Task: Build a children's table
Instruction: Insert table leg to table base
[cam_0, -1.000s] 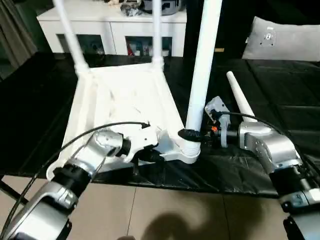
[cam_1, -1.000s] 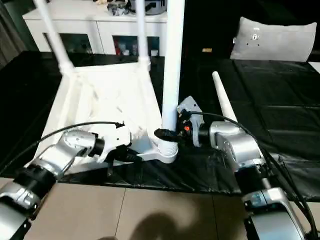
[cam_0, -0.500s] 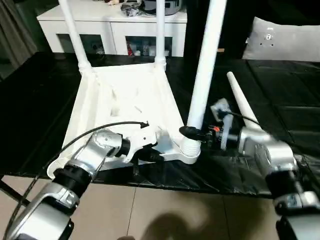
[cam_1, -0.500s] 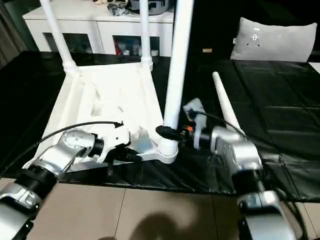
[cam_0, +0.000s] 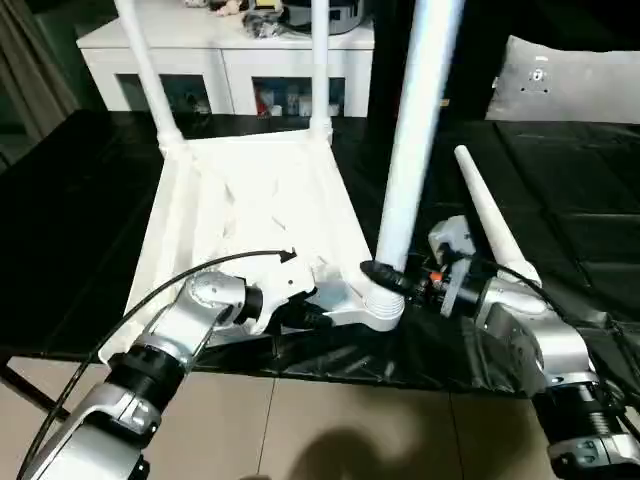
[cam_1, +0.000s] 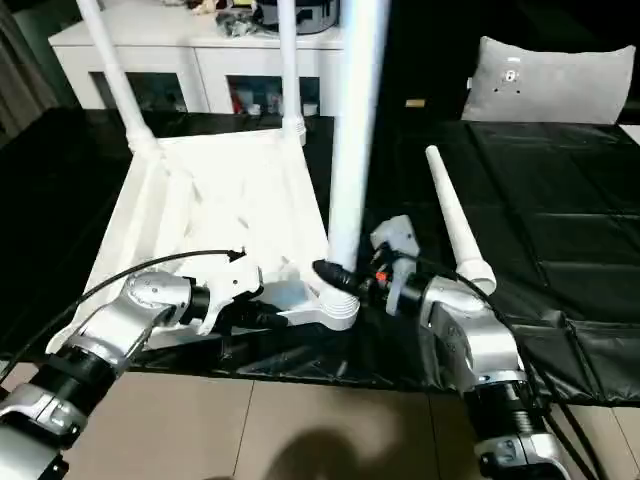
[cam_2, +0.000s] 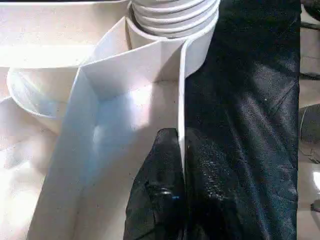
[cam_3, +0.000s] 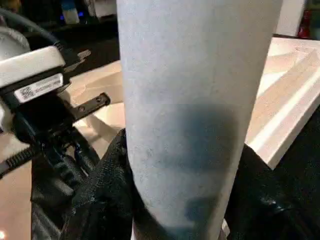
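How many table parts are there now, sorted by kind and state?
White plastic tabletop, upside down: 1
Round white legs standing in corner sockets: 3
Loose tapered white leg lying on the black sheet: 1
Total: 5

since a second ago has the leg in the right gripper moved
Yes. The leg held by the right gripper has tilted: its top now leans further toward the grey cushion, while its base stays at the tabletop's corner socket.
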